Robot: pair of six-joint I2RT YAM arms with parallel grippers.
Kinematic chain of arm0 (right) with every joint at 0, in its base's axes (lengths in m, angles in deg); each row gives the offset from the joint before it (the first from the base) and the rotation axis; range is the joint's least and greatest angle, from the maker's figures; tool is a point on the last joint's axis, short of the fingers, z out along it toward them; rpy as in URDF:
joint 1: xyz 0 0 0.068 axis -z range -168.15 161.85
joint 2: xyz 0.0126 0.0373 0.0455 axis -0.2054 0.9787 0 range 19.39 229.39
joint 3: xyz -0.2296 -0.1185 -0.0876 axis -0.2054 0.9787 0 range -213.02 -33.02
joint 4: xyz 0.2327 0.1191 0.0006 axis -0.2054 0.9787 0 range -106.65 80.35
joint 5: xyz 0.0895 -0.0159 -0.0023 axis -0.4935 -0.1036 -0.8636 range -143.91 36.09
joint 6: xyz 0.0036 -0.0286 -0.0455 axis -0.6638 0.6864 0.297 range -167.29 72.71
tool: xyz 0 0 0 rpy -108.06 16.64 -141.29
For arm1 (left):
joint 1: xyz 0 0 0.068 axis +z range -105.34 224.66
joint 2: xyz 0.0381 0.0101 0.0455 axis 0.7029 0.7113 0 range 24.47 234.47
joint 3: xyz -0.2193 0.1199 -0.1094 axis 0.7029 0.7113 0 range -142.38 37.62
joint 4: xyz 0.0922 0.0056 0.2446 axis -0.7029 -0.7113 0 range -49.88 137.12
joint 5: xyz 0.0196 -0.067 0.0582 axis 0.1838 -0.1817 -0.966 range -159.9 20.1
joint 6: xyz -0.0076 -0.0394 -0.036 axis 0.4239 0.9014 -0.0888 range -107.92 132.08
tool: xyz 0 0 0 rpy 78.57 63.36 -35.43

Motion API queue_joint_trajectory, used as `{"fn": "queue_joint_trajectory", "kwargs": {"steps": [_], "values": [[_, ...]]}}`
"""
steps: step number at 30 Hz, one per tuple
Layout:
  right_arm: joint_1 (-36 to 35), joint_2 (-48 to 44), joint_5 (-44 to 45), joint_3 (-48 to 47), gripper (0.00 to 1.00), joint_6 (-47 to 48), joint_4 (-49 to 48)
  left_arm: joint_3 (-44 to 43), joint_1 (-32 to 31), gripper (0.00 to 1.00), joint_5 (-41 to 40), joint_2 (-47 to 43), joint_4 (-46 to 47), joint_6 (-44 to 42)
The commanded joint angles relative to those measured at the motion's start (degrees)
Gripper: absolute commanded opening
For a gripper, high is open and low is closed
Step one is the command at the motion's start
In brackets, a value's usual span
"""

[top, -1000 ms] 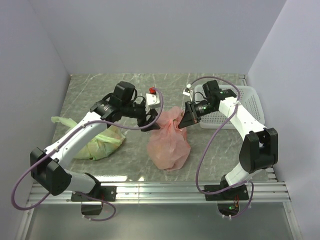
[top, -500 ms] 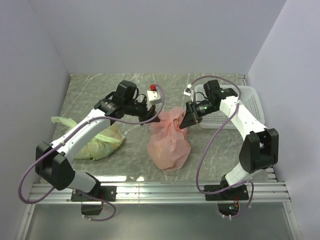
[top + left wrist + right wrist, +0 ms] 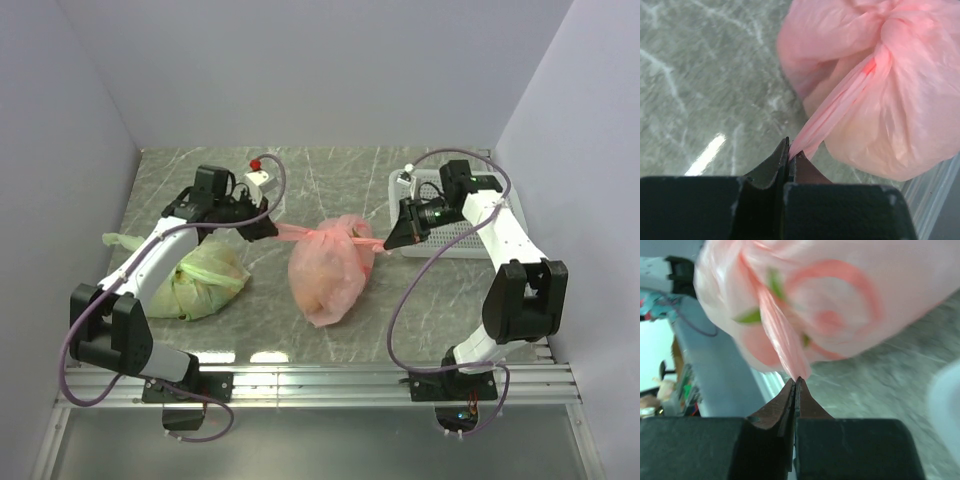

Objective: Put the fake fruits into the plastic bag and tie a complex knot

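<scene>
Top external: arms splayed outward, left pincer [image 3: 272,229] and right pincer [image 3: 387,241] each pinching plastic bag [image 3: 325,280] handle taut.

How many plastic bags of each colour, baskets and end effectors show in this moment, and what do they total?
pink plastic bag: 1
green plastic bag: 1
white basket: 1
end effectors: 2 (left end effector, right end effector, both shut on the pink plastic bag)
total: 5
</scene>
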Motion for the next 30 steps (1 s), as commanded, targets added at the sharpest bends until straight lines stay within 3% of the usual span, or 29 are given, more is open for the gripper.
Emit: {"fn": "queue_joint_trajectory", "kwargs": {"steps": [1, 6, 12, 17, 22, 24, 25, 26, 27, 30], "values": [[6.4, -2.8, 12.3, 2.9, 0.0, 3.0, -1.1, 0.9, 7.5, 0.0, -10.2, -1.7, -0.2, -0.8], [9.5, -2.2, 19.1, 6.2, 0.0, 4.1, -6.7, 0.9, 11.7, 0.0, -12.8, -0.4, -2.8, -5.6], [9.2, -2.8, 20.3, 8.7, 0.0, 5.1, -9.0, 1.6, 14.7, 0.0, -15.6, 1.1, -3.7, -9.4], [3.6, -4.5, 16.6, 7.6, 0.0, 2.8, -9.0, 2.6, 14.7, 0.0, -3.0, -0.9, -4.9, -14.6], [-4.3, -3.9, 14.3, 5.1, 0.0, 1.0, -9.2, 1.0, 10.9, 0.0, 2.8, -0.7, -10.1, -18.7], [-5.6, -1.8, 14.5, 2.3, 0.0, 1.8, -6.6, 0.3, 9.5, 0.2, 5.1, -0.7, -12.8, -20.2], [-6.3, -0.8, 14.1, 1.1, 0.25, 2.9, -5.2, 0.0, 9.1, 0.3, 5.8, -0.7, -13.9, -21.8], [-6.3, 0.3, 13.6, 0.2, 0.41, 2.9, -4.2, -0.6, 8.7, 0.47, 6.6, -0.7, -14.3, -21.9], [-6.3, 0.5, 13.4, -1.0, 0.64, 2.8, -3.5, -0.7, 8.5, 0.54, 7.4, -1.0, -14.3, -22.0], [-8.1, 0.6, 14.8, -3.0, 0.75, 2.4, -4.5, -0.9, 7.7, 0.7, 8.3, -1.3, -13.1, -22.0]]}}
